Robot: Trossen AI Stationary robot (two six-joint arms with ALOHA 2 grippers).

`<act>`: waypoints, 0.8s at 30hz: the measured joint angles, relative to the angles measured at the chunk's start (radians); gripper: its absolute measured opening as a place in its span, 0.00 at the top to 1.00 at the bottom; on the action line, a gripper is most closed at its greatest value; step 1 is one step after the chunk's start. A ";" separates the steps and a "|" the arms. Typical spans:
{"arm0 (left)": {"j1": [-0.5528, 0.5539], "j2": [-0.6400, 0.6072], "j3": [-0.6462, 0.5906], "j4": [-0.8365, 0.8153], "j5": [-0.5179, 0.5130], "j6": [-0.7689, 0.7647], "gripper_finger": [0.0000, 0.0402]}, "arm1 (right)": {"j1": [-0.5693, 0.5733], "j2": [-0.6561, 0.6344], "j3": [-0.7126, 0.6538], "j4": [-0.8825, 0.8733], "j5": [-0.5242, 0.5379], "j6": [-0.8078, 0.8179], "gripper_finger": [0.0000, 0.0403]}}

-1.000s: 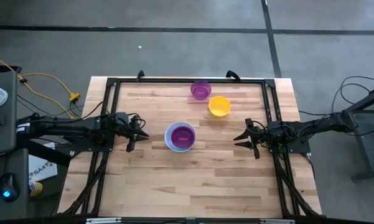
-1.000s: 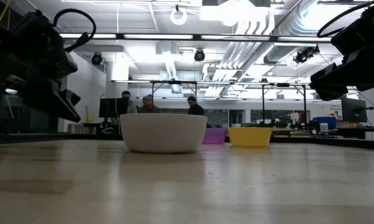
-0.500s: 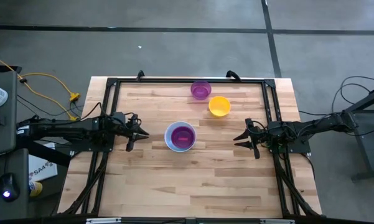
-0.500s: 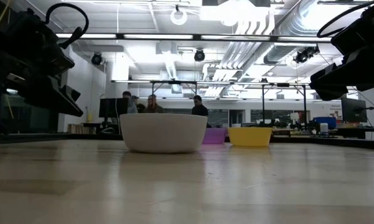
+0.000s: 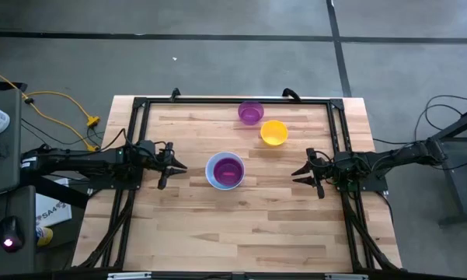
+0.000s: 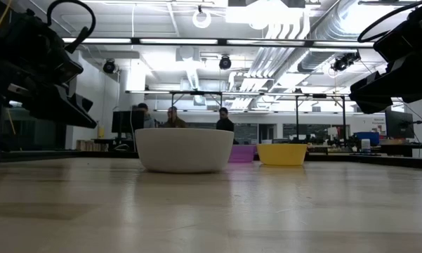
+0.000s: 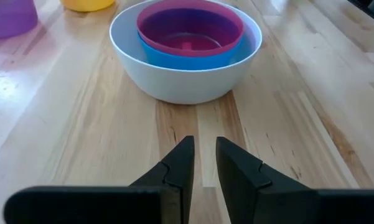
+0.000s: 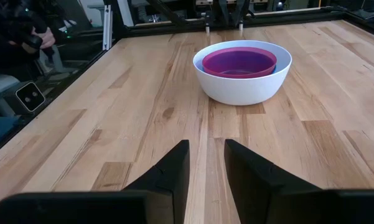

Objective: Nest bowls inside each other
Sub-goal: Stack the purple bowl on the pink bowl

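Left tool (image 5: pixel 173 166) and right tool (image 5: pixel 298 174) hover low over opposite bench sides, facing inward, fingers slightly parted, both empty

No text, label, brand, number or sign can be read anywhere in these views; a white box (image 5: pixel 45 210) on the floor at about 8 o'clock from the table (image 5: pixel 241 225) carries dark print, but it is too small to make out
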 joint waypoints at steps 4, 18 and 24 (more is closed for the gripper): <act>0.000 0.034 0.000 0.001 -0.008 0.017 0.83 | 0.000 0.000 0.000 0.000 0.000 0.000 0.77; 0.000 0.012 0.014 -0.050 -0.153 -0.033 0.83 | 0.000 0.000 0.000 0.000 0.000 0.000 0.77; 0.000 0.006 0.014 -0.055 -0.157 -0.019 0.83 | 0.000 0.000 0.000 0.000 0.000 0.000 0.77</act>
